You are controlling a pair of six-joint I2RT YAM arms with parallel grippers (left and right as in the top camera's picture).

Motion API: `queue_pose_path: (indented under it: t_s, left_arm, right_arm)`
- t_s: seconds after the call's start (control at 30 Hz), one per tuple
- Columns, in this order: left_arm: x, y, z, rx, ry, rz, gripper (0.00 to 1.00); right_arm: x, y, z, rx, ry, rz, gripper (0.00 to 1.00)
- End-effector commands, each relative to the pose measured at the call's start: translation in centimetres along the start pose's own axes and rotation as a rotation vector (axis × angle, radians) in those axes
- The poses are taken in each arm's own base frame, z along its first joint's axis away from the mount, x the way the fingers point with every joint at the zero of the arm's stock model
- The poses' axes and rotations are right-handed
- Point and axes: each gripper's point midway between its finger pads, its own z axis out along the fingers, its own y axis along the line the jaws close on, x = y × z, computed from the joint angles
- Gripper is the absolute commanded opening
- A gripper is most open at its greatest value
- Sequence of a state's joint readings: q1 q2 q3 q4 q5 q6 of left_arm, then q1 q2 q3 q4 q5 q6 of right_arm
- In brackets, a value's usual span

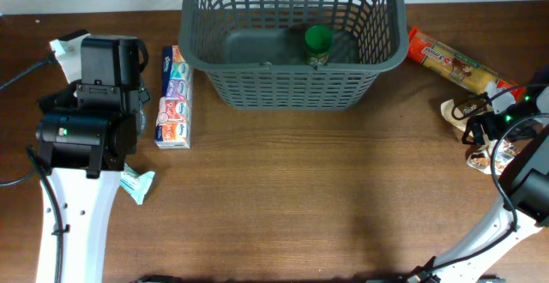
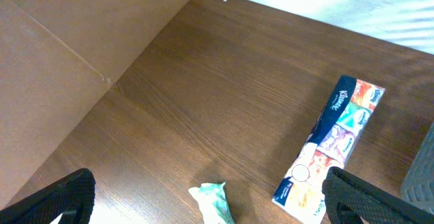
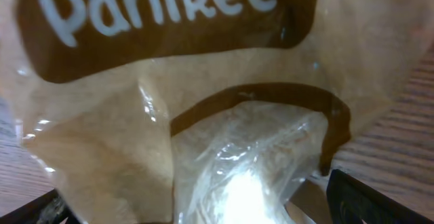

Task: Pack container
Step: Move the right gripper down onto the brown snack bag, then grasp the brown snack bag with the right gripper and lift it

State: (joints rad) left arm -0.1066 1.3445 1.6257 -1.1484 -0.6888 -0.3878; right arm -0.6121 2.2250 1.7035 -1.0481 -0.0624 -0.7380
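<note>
Left jaws spread wide: the left gripper (image 2: 215,207) hovers high by a small teal packet (image 1: 137,183), tissue pack (image 1: 174,97) just beside, probably lining up a pick. The basket (image 1: 292,90) sits back-centre, a green-capped jar (image 1: 318,43) inside. The right gripper (image 3: 210,207), jaws equally wide, straddles a breadcrumb bag (image 3: 203,115), not pinching it.

Front desk (image 1: 300,197): open.
Basket (image 1: 257,90): bottle (image 1: 318,45) right of centre; left floor free.
Left flank: tissue pack (image 1: 174,96) crowds the basket.
</note>
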Motion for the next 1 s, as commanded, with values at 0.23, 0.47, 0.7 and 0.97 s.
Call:
queue_pose_path:
  t_s: [0.23,0.47,0.7,0.97]
  left_arm:
    - [-0.6,0.6,-0.5,-0.010,-0.020,-0.016,0.99]
    - [-0.6,0.6,-0.5,-0.011,-0.020,-0.016,0.99]
    - [-0.6,0.6,-0.5,-0.010,-0.020,-0.016,0.99]
    - [-0.6,0.6,-0.5,-0.010,-0.020,-0.016,0.99]
  right_arm:
    - [1.2,-0.8,0.5,0.057,0.078,-0.010,0.99]
    - [1.5,-0.7,1.6,0.038,0.097,-0.005,0.99]
    - [1.9,-0.3,3.3,0.006,0.123,0.017,0.95]
    - [1.1,-0.7,3.3,0.023,0.087,0.074,0.04]
